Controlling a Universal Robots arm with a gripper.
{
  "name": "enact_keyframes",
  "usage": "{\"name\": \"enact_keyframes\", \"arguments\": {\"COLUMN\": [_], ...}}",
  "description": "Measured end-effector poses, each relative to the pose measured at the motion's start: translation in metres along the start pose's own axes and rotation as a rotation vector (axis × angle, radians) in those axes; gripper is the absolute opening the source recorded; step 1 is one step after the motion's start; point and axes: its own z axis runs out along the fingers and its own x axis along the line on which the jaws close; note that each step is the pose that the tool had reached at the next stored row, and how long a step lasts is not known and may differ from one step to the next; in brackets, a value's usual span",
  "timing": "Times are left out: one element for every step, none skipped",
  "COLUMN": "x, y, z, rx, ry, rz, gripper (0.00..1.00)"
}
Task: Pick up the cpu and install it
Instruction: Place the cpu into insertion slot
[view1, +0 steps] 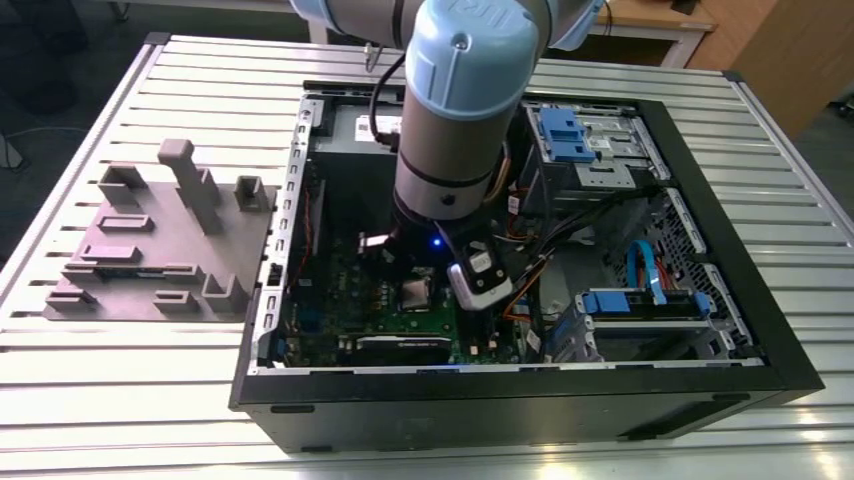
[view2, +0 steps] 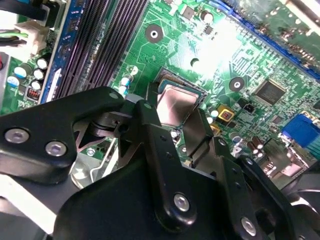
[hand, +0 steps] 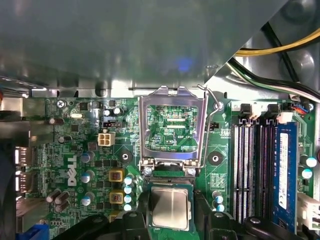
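The cpu (hand: 170, 207) is a small silver square with a dark rim, lying low over the socket of the green motherboard (hand: 80, 150). My gripper (hand: 171, 214) reaches down into the open computer case, and its black fingers (hand: 144, 212) stand open around two opposite edges of the chip. In the second wrist view the cpu (view2: 176, 102) sits between the same fingers (view2: 148, 117) of the gripper (view2: 172, 117). The socket's metal load plate (hand: 172, 125) is flipped up and open behind the chip. In the exterior view the cpu (view1: 416, 292) shows beside the arm's wrist.
The black computer case (view1: 534, 400) lies open on a slatted metal table (view1: 134, 400). A grey plastic block tray (view1: 160, 240) stands to the exterior view's left. Memory slots (hand: 250, 165), cables (hand: 270, 50), capacitors and blue drive bays (view1: 574, 135) crowd around the socket.
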Motion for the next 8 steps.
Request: {"name": "enact_keyframes", "arguments": {"x": [0.0000, -0.0001, -0.0002, -0.0003, -0.0003, -0.0004, -0.0004, -0.0005], "y": [0.0000, 0.0000, 0.0000, 0.0000, 0.0000, 0.0000, 0.0000, 0.0000], "z": [0.0006, 0.0011, 0.0015, 0.0020, 0.0025, 0.0030, 0.0036, 0.0042], "rx": [0.0000, -0.0001, 0.0000, 0.0000, -0.0001, -0.0001, -0.0001, -0.0002], "ry": [0.0000, 0.0000, 0.0000, 0.0000, 0.0000, 0.0000, 0.0000, -0.0001], "rz": [0.000, 0.000, 0.000, 0.000, 0.000, 0.000, 0.000, 0.000], "gripper": [0.47, 0.48, 0.48, 0.54, 0.54, 0.60, 0.60, 0.60]}}
